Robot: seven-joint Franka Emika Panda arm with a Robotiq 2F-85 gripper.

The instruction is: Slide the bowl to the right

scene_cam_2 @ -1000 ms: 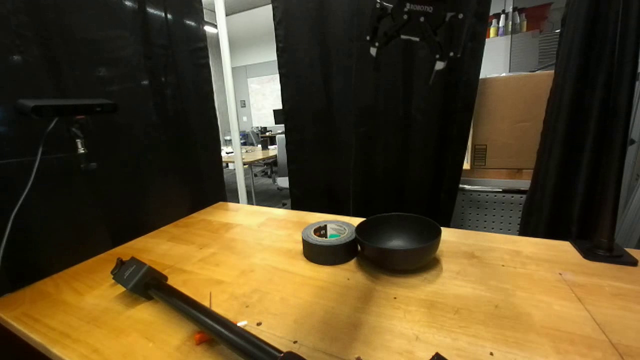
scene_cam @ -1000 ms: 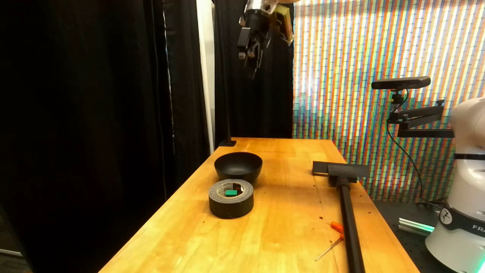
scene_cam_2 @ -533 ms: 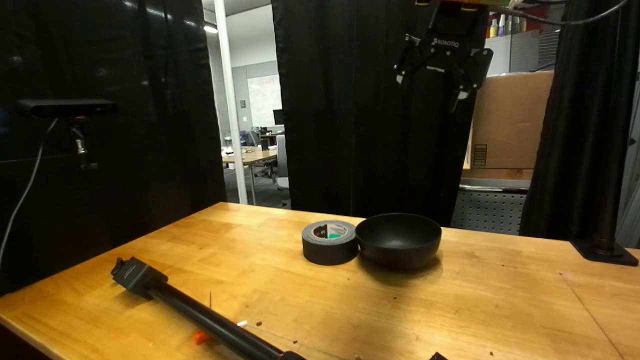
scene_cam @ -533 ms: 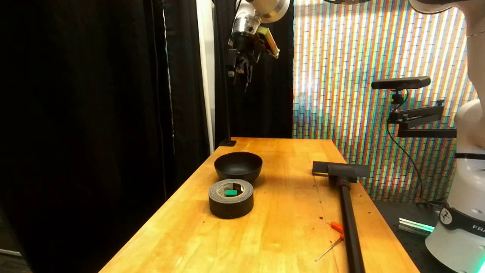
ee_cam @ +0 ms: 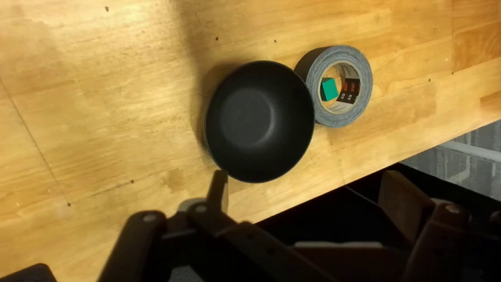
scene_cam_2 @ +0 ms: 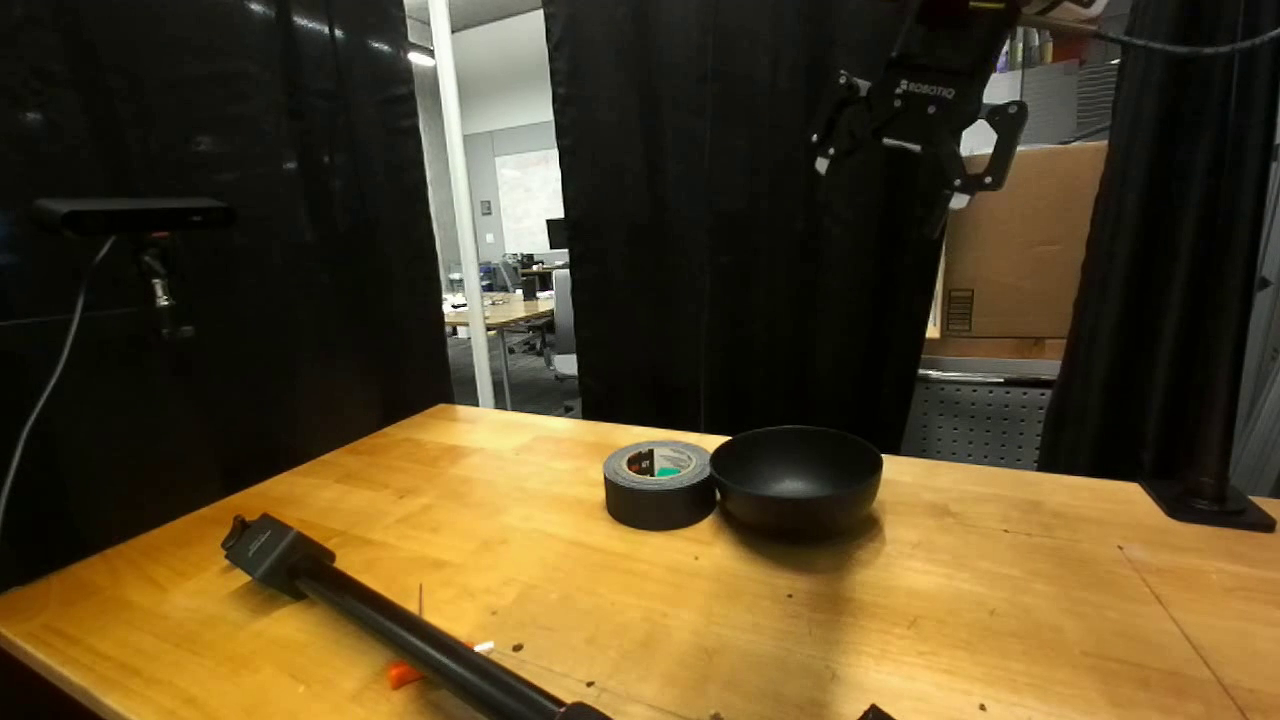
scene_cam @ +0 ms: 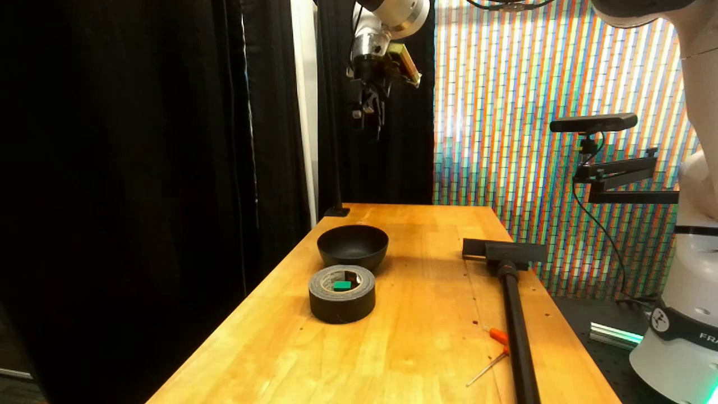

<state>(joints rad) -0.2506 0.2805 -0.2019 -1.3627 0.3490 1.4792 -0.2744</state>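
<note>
Well, black curtains [scene_cam_2: 680,250] behind tabletop [scene_cam_2: 610,590].

The tabletop [scene_cam: 404,342] is smooth wood with a soft varnished sheen, grain and joined strips showing. The bowl [ee_cam: 258,121] is smooth and matt, with a faint gleam around its floor; its material cannot be told. The tape roll [scene_cam_2: 660,506] has a dull wall, a rougher, cloth-like edge and a papery core; the green block [ee_cam: 329,89] inside looks smooth. The pincer [scene_cam_2: 885,198] is dull-finished, with small metallic pivots. On the far side, the box [scene_cam_2: 1030,240] is cardboard and the curtain [scene_cam_2: 700,220] matt cloth in folds. At right in an exterior view, the robot base [scene_cam: 695,280] looks smooth and faintly glossy.
</note>
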